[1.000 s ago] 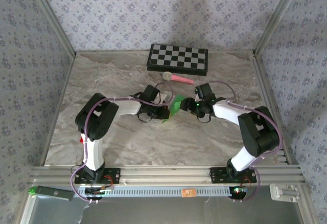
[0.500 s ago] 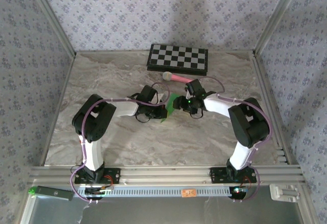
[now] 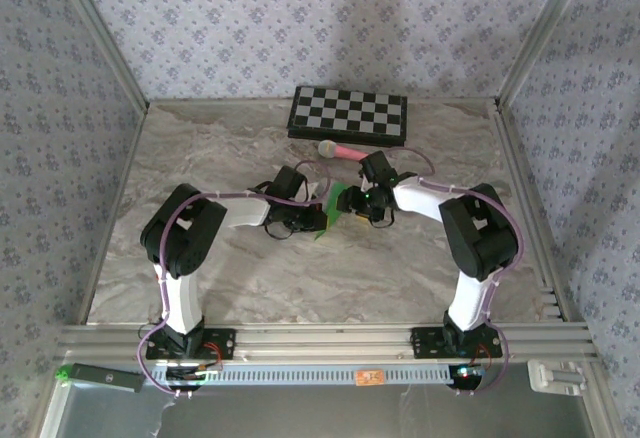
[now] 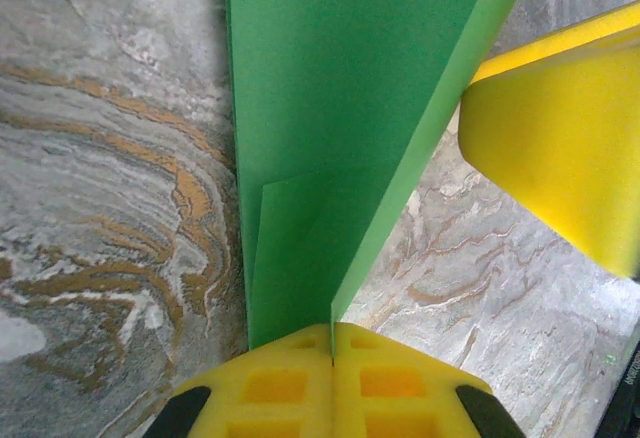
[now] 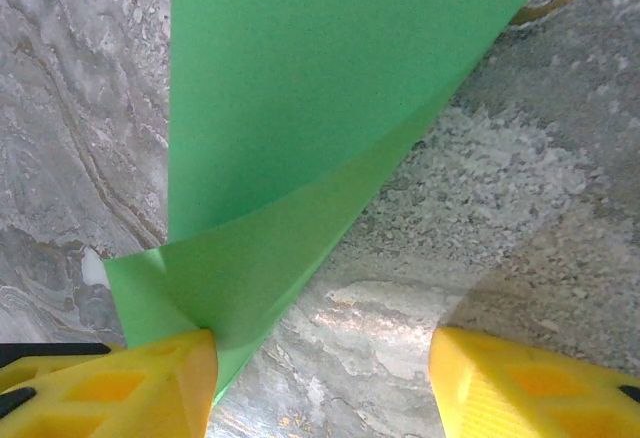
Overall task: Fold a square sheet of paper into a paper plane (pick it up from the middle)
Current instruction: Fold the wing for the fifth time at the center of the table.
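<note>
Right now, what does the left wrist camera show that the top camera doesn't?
Left wrist camera: the left gripper shut on the green paper at its crease, a small folded flap near the pinch, and a finger of the right gripper alongside. Top camera: the checkered board, the pink microphone and both whole arms. Shared: the green paper over the marble table.
</note>
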Controlling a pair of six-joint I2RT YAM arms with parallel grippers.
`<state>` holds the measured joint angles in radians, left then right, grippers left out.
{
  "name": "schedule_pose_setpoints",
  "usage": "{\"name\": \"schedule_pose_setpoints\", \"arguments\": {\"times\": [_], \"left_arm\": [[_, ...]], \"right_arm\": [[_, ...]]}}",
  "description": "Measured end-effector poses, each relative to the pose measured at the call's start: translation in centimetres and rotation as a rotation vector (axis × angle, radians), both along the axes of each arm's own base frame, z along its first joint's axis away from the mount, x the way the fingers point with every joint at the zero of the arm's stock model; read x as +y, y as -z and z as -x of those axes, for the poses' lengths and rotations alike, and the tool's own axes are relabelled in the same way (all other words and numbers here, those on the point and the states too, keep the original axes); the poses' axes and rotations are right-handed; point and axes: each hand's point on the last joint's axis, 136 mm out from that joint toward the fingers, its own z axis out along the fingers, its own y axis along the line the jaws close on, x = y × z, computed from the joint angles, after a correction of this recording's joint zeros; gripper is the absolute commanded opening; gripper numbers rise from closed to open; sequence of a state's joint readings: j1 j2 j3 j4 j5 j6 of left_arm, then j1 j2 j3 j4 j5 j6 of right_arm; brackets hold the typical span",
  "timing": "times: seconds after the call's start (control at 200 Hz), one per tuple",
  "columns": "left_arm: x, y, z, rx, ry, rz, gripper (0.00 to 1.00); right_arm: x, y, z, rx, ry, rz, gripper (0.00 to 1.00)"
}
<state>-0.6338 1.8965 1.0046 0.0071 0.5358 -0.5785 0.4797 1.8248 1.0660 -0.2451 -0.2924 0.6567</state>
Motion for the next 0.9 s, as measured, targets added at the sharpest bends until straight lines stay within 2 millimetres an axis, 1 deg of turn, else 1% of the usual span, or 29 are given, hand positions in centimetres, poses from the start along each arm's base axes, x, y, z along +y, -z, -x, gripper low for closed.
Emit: {"name": "schedule_pose_setpoints", "arguments": {"times": [0.6,0.8,0.9], "left_arm": [[0.13,0.21,0.04,0.043,-0.016,0.017,0.13],[0.1,0.19,0.1,0.049,-0.017,0.02,0.12],[0.12,0.33,0.08,0.055,-0.018,0.022,0.09]], "right_arm": [[0.37,0.54,-0.11,0.047,-0.032,0.103,0.68],[0.45,0.63,-0.09,0.056,-0.04,0.128,0.68],[0.42,0.73,-0.12,0.067,-0.04,0.143,0.68]]}}
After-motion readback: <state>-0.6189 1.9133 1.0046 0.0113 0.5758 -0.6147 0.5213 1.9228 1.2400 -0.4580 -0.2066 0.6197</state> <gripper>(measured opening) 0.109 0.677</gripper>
